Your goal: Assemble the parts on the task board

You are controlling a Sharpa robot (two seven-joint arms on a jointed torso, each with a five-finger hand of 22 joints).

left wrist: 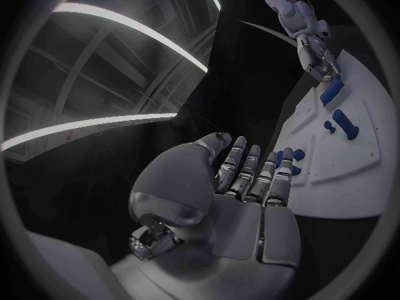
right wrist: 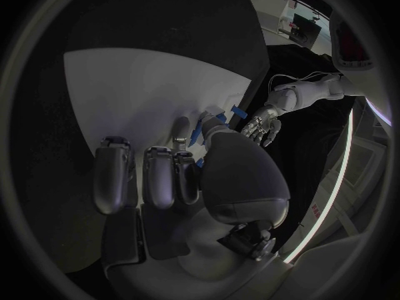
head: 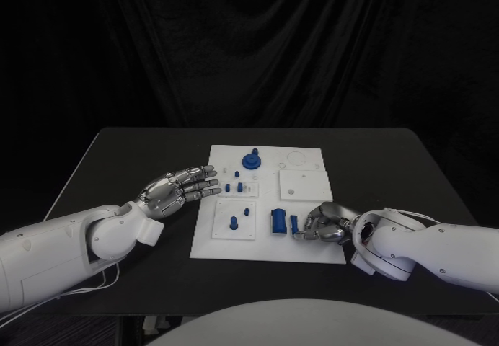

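Right hand (head: 324, 225) sits lowest on the task board (head: 312, 252), over its near right part, fingers curled inward beside a slim blue piece (head: 296, 224). Head view does not settle whether that piece is pinched or merely touched; the right wrist view shows the fingertips (right wrist: 182, 128) bent down onto the white plate (right wrist: 150, 87) with blue slivers (right wrist: 197, 135) just past them, contact hidden by the thumb. Cannot tell if it holds anything.

Left hand (head: 179, 189) hovers at the board's left edge, fingers extended and slightly apart, holding nothing; the left wrist view confirms the straight fingers (left wrist: 250, 173) reaching toward the plate (left wrist: 350, 180).

Blue parts counted in head view: one round knobbed piece (head: 252, 159) near the far edge; a cluster of small pegs (head: 238, 187) beside the left fingertips, count uncertain; two pieces on the near left inset plate (head: 233, 220), one peg (head: 245, 212) and one oblong (head: 235, 223); one upright block (head: 279, 221) and the slim piece near the right hand. A plain white square plate (head: 305, 184) lies at the right, detail too faint to read.

Black table (head: 135, 151) carries the board centrally.
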